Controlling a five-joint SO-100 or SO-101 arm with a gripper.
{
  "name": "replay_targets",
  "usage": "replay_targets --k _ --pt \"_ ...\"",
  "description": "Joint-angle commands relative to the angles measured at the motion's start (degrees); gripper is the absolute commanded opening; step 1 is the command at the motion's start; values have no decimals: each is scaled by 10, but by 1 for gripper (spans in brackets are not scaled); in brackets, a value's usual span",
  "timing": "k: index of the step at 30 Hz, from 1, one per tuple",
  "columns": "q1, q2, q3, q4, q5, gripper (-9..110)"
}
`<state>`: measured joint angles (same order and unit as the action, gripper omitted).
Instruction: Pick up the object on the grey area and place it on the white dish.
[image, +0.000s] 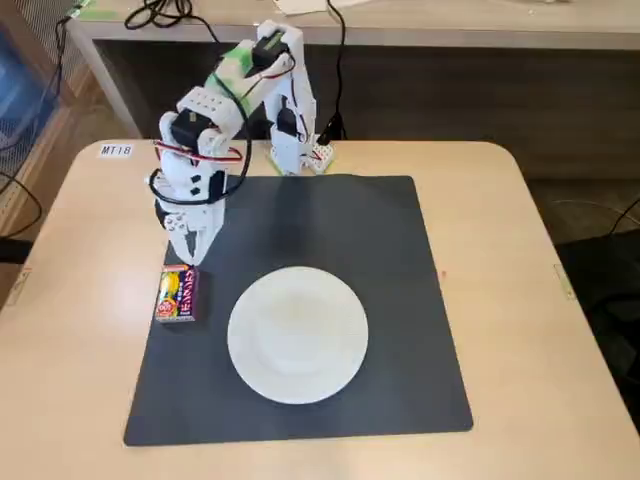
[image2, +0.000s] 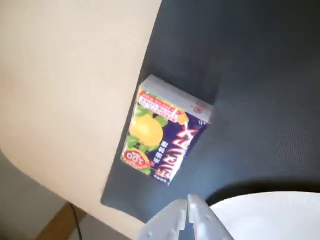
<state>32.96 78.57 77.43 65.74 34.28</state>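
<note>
In the fixed view, the small flat snack box (image: 177, 294), yellow with dark purple and a red-orange round mark, lies at the left edge of the large dark grey matte mat (image: 390, 260) (its left side just short of the light wooden tabletop (image: 70, 350)). The wrist view shows the box (image2: 162, 134) lying flat at that same mat edge, untouched. Just beyond the box, on its far side, hangs the white two-finger gripper (image: 187, 248), pointing down, its fingers (image2: 197, 220) pressed together with nothing between them. Right of the box, near the mat's middle, sits the plain round white plate (image: 298, 334), empty.
</note>
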Motion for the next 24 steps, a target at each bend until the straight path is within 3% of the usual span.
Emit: replay_targets --k 1,8,16,24 --pt "7 -31 -83 1 1 0" --pt "0 -214 -376 148 -15 0" --pt "4 -318 -526 279 24 1" --pt "11 -329 -530 313 39 24"
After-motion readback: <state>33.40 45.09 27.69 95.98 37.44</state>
